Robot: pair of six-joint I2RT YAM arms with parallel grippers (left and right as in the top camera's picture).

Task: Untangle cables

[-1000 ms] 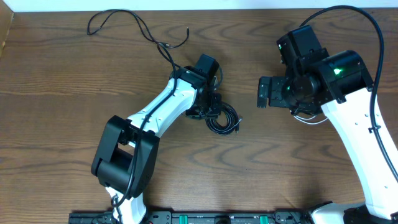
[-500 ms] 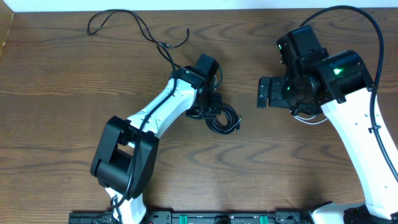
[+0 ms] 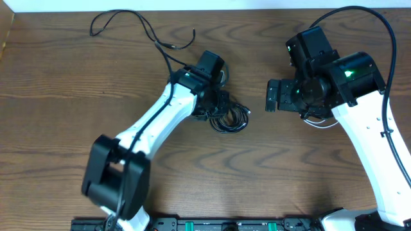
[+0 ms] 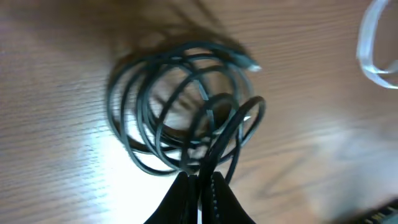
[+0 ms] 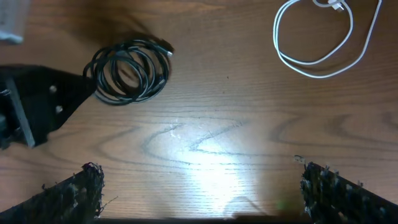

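Note:
A black cable coil [image 3: 232,119] lies on the wooden table at the centre. My left gripper [image 3: 217,109] is at its left edge, and in the left wrist view the jaws [image 4: 202,179] are shut on strands of the coil [image 4: 177,106]. A second, longer black cable [image 3: 131,24] lies loose at the far left. The white cable [image 3: 319,123] peeks out under my right arm and shows as a loose loop in the right wrist view [image 5: 323,43]. My right gripper [image 3: 272,96] is open and empty above bare wood [image 5: 205,193], with the coil [image 5: 127,70] ahead of it to the left.
The table's far edge runs along the top of the overhead view. The left gripper's black body [image 5: 37,106] shows at the left in the right wrist view. A rail with connectors [image 3: 212,224] lies along the front edge.
My left arm has swung, its elbow moving left, and the gripper has pulled the black coil slightly up and stretched it. The right arm has not moved.

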